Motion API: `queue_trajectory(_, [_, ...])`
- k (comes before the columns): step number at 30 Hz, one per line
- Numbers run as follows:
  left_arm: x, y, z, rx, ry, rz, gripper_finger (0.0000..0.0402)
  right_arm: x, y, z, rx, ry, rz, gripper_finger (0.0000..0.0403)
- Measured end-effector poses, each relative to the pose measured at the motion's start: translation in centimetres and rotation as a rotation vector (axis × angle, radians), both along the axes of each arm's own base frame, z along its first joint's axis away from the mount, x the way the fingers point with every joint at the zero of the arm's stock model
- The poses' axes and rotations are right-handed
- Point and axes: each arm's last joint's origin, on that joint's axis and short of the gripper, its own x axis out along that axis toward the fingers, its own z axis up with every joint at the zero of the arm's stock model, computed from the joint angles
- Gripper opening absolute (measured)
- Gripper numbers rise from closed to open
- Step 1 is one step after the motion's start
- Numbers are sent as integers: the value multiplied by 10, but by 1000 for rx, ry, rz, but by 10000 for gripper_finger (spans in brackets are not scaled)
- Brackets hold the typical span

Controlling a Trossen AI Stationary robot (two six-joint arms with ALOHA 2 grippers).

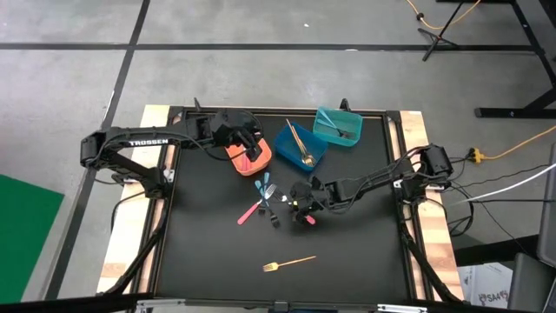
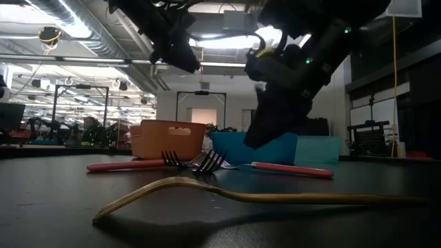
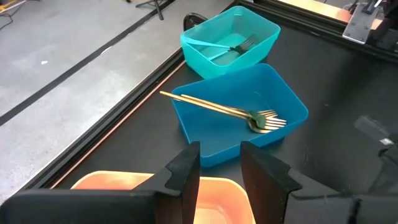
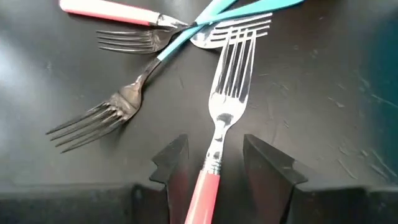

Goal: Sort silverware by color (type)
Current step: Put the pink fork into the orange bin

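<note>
On the black table lie a pink-handled fork [image 4: 214,143], a second pink-handled fork [image 4: 112,11] and two light-blue-handled forks [image 4: 140,84], their heads crossing. My right gripper [image 4: 208,171] is open and low over the first pink fork, one finger on either side of its handle [image 4: 202,196], which rests flat on the table. My left gripper [image 3: 221,171] hangs open above the orange bin [image 3: 211,196] with nothing between its fingers. A gold fork [image 1: 291,261] lies alone near the table's front edge.
The blue bin [image 3: 292,102] holds gold pieces [image 3: 249,115], and the teal bin [image 3: 261,22] behind it holds a light-blue-handled fork [image 3: 227,48]. All three bins stand in a row along the table's far edge. In the low view the gold fork [image 2: 262,196] lies nearest.
</note>
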Motion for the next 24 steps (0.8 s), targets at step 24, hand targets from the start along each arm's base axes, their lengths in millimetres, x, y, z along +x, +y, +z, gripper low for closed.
queue_trajectory(24, [0,-2,0,10,8,9,108,4,1,-27,8,73,11,143])
